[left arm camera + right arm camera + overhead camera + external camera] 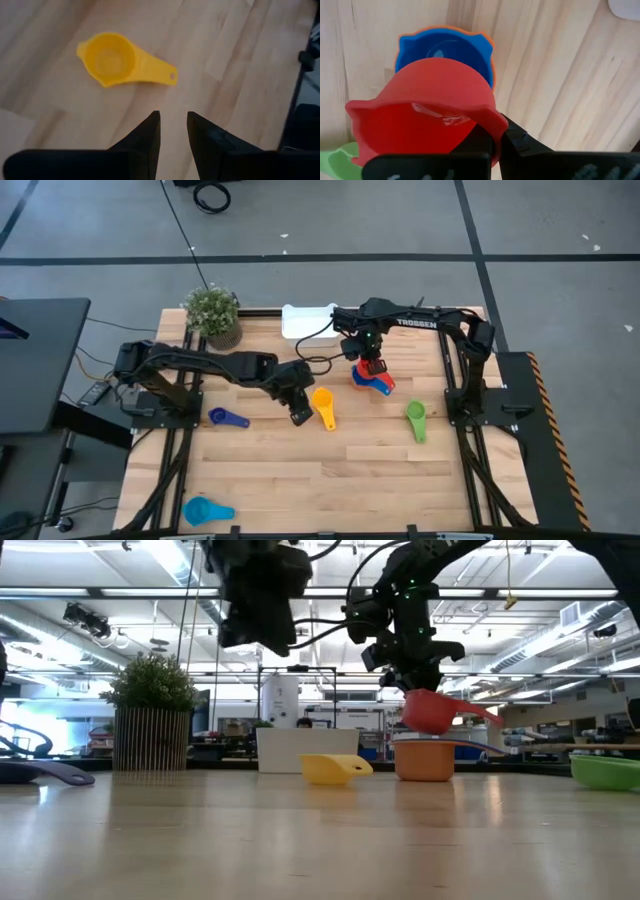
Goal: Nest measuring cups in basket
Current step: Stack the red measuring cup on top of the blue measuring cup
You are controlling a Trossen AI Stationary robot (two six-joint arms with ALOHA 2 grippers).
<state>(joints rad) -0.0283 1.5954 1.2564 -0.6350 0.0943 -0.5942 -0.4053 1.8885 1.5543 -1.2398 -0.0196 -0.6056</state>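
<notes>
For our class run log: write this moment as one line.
right gripper: shut on red cup, above blue cup | left gripper: near yellow cup

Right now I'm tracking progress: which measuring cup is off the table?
The red cup, pinched in the right gripper's jaws and hanging just above the blue cup nested in the orange one. The yellow cup and the others lie on the table.

The red cup [420, 120] hangs tilted just above a blue cup [445, 50] nested in the orange cup [424, 760]. The yellow cup [323, 405] lies upright mid-table, green [416, 420] to the right, two blue ones [226, 418] [205, 511] left. The white basket [305, 320] sits at the far edge.
</notes>
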